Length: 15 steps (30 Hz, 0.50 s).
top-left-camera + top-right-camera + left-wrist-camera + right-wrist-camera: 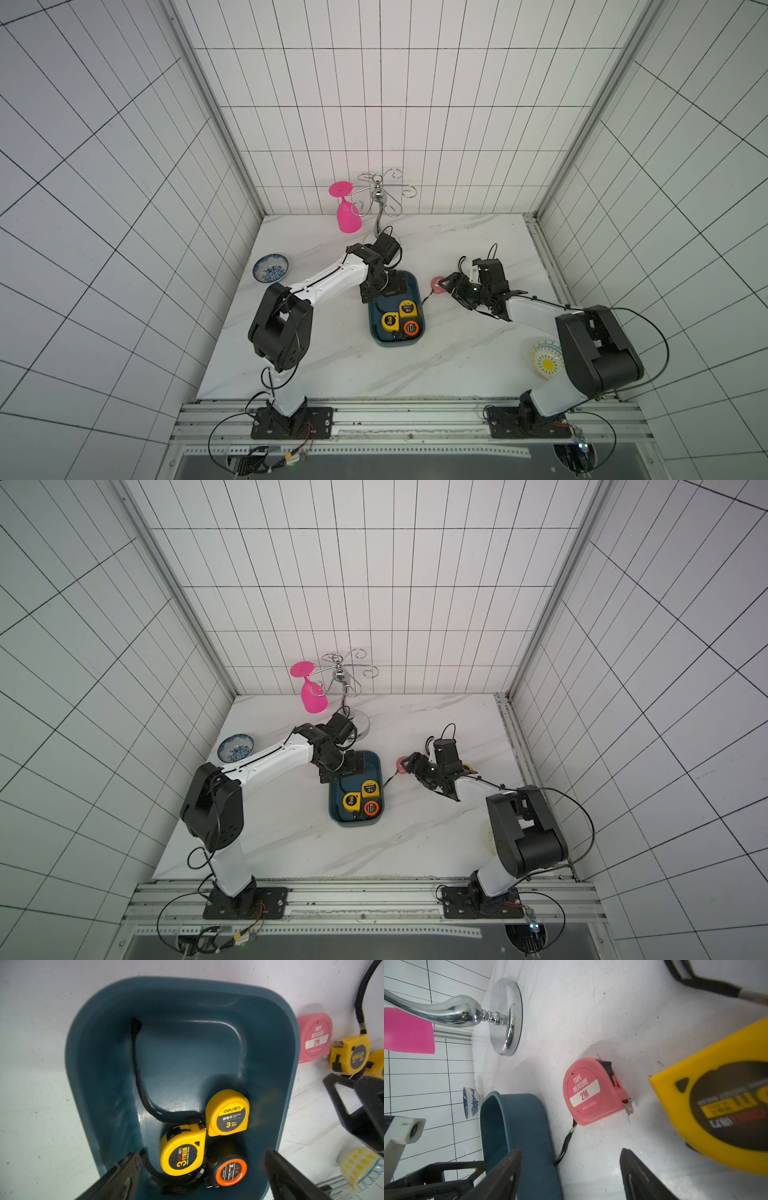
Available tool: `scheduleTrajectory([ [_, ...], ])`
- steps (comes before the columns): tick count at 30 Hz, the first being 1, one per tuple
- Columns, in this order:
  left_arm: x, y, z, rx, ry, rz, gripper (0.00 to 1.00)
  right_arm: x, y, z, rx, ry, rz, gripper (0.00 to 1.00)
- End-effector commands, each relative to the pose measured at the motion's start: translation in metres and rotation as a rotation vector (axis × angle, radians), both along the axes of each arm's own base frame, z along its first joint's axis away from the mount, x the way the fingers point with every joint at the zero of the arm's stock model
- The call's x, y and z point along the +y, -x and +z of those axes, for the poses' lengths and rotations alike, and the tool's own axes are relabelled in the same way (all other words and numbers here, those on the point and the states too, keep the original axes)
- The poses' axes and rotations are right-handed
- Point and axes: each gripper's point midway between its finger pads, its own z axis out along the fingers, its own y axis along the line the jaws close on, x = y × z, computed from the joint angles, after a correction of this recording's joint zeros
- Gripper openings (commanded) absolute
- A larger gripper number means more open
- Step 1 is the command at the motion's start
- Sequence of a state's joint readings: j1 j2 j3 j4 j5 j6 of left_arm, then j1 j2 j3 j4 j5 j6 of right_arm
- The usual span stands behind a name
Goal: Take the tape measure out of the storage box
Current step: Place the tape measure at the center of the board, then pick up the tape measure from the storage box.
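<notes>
Left fingers: we see the left gripper spread wide and grasping nothing, its black fingers poised over the shallow dark teal-blue plastic storage box.
Between the left fingers: a rounded yellow tape measure marked "3m" and a black tape measure with an orange ring lie side by side on the box floor, neither one clamped.
Just ahead of the left fingertips: a second yellow tape measure marked "3.0m" lies in the box, touching the first. A black woven strap curls along the floor beyond it.
Right fingers: the right gripper is released, jaws well apart. Between them we find only the white marble tabletop and a thin black wrist strap.
Ahead of the right fingertips: a pink plastic tape measure labelled "2M" lies flat on the tabletop outside the box, apart from both fingers. Its strap runs back to the box wall.
Beside the right fingers: the box's outer wall is close to one finger. Past the other finger a blurred yellow tape measure with a black face lies outside the box.
Far beyond the right fingertips: a chrome rack carries a hot-pink goblet, and a blue-and-white porcelain bowl stands past the box.
</notes>
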<state>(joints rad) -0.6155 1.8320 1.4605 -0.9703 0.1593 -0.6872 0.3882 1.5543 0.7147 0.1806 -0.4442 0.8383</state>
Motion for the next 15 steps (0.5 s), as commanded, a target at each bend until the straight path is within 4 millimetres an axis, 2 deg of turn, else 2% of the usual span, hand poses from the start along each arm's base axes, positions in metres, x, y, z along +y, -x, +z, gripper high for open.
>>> scheduleTrajectory([
  [1,0.012,0.009,-0.002,-0.018,-0.105,-0.081,0.96,0.002,0.002,0.014,-0.016,0.013,0.021,0.79],
  [7,0.021,0.025,-0.014,0.004,-0.164,-0.124,0.89,0.006,0.011,0.026,-0.017,-0.034,0.046,0.79],
  [15,0.011,0.036,-0.030,0.030,-0.208,-0.189,0.81,0.009,0.024,0.041,-0.022,-0.063,0.092,0.80],
])
